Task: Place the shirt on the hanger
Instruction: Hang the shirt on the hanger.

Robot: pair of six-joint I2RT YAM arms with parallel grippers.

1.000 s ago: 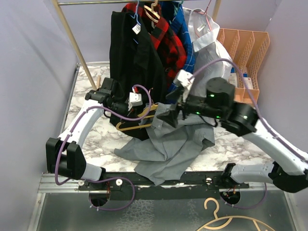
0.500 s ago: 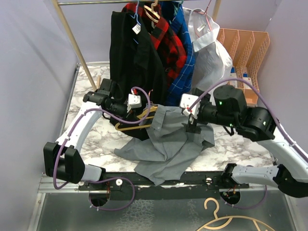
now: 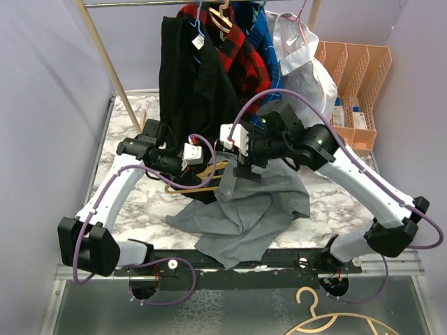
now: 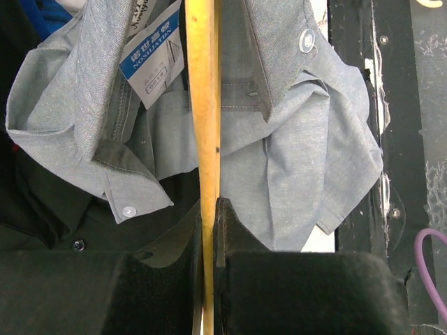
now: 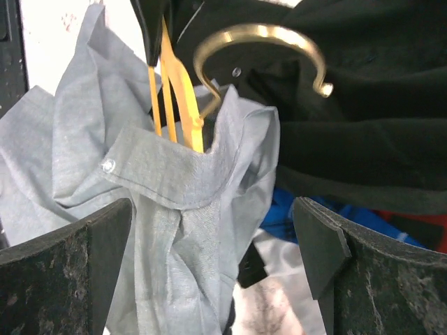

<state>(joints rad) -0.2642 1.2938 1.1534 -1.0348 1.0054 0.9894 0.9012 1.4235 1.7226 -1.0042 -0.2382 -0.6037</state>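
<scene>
The light-grey shirt (image 3: 244,209) lies crumpled on the marble table, and its collar (image 5: 174,178) is draped up over the thin yellow hanger (image 3: 190,186). In the left wrist view my left gripper (image 4: 209,207) is shut on the hanger's yellow bar (image 4: 202,105), with the shirt (image 4: 314,153) and its blue label spread below. My right gripper (image 5: 213,206) stands wide open around the collar without touching it. The hanger's gold hook (image 5: 258,35) rises above the collar against black cloth. From above, the right gripper (image 3: 243,167) hovers at the shirt's top edge, close beside the left gripper (image 3: 208,165).
A rack at the back carries a black garment (image 3: 188,77), a red plaid shirt (image 3: 241,56), blue cloth and a white shirt (image 3: 300,66). An orange file organiser (image 3: 356,70) stands at the back right. A pale tan hanger (image 3: 328,321) lies below the table's front edge.
My right arm has come down closer to the shirt collar beside the hanger, its jaws opening a little wider. The left gripper has kept its hold on the hanger.
</scene>
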